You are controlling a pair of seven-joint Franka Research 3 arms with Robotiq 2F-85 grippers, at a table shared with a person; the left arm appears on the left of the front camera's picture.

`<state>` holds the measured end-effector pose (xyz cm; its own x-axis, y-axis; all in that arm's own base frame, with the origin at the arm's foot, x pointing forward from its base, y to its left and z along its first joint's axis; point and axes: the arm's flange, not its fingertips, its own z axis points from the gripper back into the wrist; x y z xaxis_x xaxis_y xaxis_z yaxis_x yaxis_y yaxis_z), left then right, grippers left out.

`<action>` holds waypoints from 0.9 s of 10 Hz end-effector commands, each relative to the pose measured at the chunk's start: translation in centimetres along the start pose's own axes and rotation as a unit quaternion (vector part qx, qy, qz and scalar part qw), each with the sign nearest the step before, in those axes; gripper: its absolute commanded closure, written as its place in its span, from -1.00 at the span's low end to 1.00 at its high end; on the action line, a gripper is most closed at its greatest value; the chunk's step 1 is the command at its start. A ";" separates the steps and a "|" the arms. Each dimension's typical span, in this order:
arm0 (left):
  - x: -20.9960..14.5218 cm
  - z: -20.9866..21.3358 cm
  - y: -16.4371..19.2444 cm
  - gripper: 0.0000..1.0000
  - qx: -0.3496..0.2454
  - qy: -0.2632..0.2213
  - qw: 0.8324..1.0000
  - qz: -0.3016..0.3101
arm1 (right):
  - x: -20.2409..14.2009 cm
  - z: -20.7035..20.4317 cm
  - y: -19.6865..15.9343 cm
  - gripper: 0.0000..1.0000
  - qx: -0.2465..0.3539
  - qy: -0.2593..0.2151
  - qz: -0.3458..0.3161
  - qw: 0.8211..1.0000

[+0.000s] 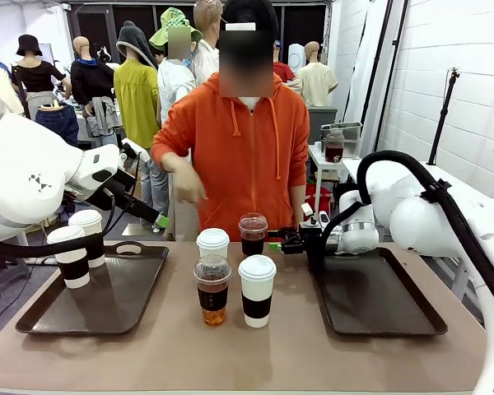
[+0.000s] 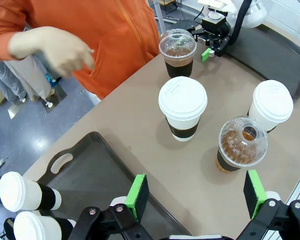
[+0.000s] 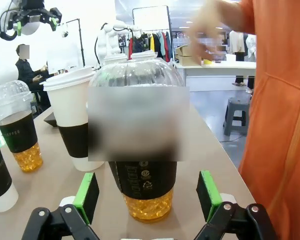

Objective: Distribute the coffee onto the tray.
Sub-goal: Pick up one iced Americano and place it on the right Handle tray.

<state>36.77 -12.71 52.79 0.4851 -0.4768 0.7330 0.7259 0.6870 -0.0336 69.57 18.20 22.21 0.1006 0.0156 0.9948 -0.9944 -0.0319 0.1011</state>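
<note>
Four cups of coffee stand mid-table: a white paper cup (image 1: 213, 243), a clear dome-lidded cup (image 1: 252, 233) behind, another dome-lidded cup (image 1: 212, 290) and a second white cup (image 1: 257, 290) in front. Two more white cups (image 1: 70, 256) (image 1: 89, 235) stand on the left tray (image 1: 107, 309). My right gripper (image 1: 281, 241) is open at table height beside the rear dome cup (image 3: 145, 170), whose base sits just beyond the tips of the green pads (image 3: 87, 195). My left gripper (image 2: 196, 195) hovers open over the left tray's inner edge (image 2: 90, 170), above the cups (image 2: 182, 107).
A dark tray (image 1: 379, 296) lies under my right arm with nothing on it. The person in an orange hoodie stands at the far edge with one hand (image 1: 185, 185) held above the table's back left. Bare table runs along the front.
</note>
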 end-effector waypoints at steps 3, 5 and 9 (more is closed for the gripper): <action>-0.1 0.0 0.1 -1.00 -0.003 -0.001 1.000 0.002 | 0.1 -2.3 -2.4 -1.00 0.006 0.011 -0.014 1.000; -0.1 0.0 0.1 -1.00 -0.003 -0.001 1.000 0.002 | 0.0 -3.5 -2.5 -1.00 0.020 0.024 -0.023 0.999; -0.1 0.0 0.1 -1.00 -0.003 -0.001 1.000 0.002 | -0.5 -4.9 -2.8 -1.00 0.035 0.040 -0.038 0.998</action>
<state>36.77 -12.71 52.79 0.4852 -0.4768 0.7330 0.7259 0.6870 -0.0336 70.79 21.63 22.53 0.1497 0.0831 0.9852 -0.9830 -0.0947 0.1573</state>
